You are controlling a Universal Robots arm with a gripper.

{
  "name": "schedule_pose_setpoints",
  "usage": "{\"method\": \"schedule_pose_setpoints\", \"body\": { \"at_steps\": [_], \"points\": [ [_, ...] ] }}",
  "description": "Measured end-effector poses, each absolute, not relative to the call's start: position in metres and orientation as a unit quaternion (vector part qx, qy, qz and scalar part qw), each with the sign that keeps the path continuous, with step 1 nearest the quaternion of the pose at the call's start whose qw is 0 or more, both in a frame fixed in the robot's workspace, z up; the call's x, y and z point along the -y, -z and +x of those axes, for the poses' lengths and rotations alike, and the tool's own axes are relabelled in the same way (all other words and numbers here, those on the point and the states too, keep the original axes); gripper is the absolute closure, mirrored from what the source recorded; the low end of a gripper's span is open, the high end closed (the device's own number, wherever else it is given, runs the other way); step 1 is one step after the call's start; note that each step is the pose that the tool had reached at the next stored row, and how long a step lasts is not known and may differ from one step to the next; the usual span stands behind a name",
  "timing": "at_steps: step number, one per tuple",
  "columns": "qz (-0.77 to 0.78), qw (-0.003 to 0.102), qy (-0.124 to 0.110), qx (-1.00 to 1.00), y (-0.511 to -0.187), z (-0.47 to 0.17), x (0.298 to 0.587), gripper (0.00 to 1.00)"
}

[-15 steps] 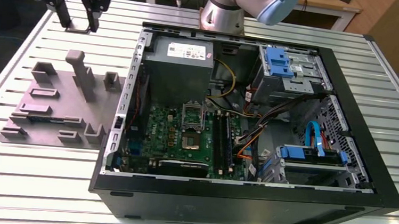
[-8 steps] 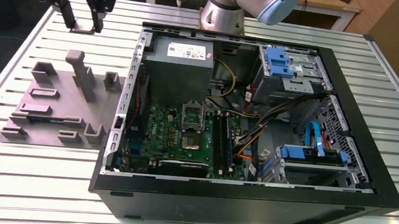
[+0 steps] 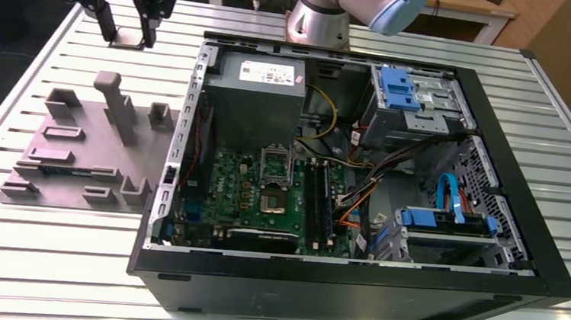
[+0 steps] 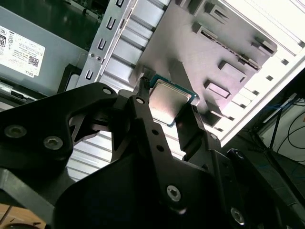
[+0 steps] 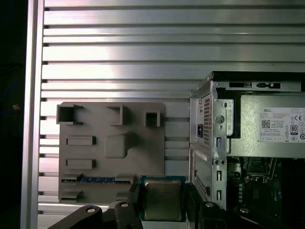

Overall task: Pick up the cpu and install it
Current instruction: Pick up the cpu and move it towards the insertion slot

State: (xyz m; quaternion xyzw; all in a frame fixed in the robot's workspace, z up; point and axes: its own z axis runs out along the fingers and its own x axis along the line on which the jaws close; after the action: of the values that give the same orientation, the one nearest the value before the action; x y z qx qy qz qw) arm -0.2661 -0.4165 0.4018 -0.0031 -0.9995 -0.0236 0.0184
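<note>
The cpu [image 3: 129, 39] is a small square chip with a silver metal top, held in the air at the exterior view's upper left. My gripper [image 3: 127, 34] is shut on the cpu, one black finger on each side. It hangs above the slatted table, beyond the grey fixture tray [image 3: 72, 151] and to the left of the open computer case [image 3: 525, 225]. Both wrist views show the cpu [image 4: 169, 102] [image 5: 163, 199] clamped between the fingers [image 4: 190, 129] [image 5: 193, 202]. The motherboard's socket [image 3: 276, 176] lies inside the case, some way from the gripper.
The grey power supply box [image 3: 255, 89] with a white label fills the case's far left corner. Blue drive brackets [image 3: 398, 89] and cables crowd the case's right side. The fixture tray [image 5: 109, 143] has upright posts. The arm's base [image 3: 323, 18] stands behind the case.
</note>
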Motion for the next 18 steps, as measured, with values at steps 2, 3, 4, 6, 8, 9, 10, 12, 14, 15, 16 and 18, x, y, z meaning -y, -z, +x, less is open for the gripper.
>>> {"method": "schedule_pose_setpoints", "body": {
  "at_steps": [2, 3, 4, 6, 8, 9, 10, 12, 14, 15, 16, 18],
  "points": [
    [-0.003, 0.018, 0.024, 1.000, -0.402, -0.264, 0.416, 0.53],
    [-0.003, 0.018, 0.024, 1.000, -0.402, -0.263, 0.416, 0.53],
    [-0.003, 0.018, 0.024, 1.000, -0.402, -0.261, 0.416, 0.53],
    [-0.003, 0.018, 0.024, 1.000, -0.402, -0.259, 0.416, 0.53],
    [-0.003, 0.018, 0.024, 1.000, -0.402, -0.257, 0.416, 0.53],
    [-0.003, 0.018, 0.024, 1.000, -0.402, -0.256, 0.416, 0.53],
    [-0.003, 0.018, 0.024, 1.000, -0.402, -0.255, 0.416, 0.53],
    [-0.003, 0.018, 0.024, 1.000, -0.402, -0.253, 0.416, 0.53],
    [-0.003, 0.018, 0.024, 1.000, -0.402, -0.250, 0.416, 0.53],
    [-0.003, 0.018, 0.024, 1.000, -0.402, -0.249, 0.416, 0.53],
    [-0.003, 0.018, 0.024, 1.000, -0.402, -0.248, 0.416, 0.53],
    [-0.003, 0.018, 0.024, 1.000, -0.402, -0.246, 0.416, 0.53]
  ]
}}
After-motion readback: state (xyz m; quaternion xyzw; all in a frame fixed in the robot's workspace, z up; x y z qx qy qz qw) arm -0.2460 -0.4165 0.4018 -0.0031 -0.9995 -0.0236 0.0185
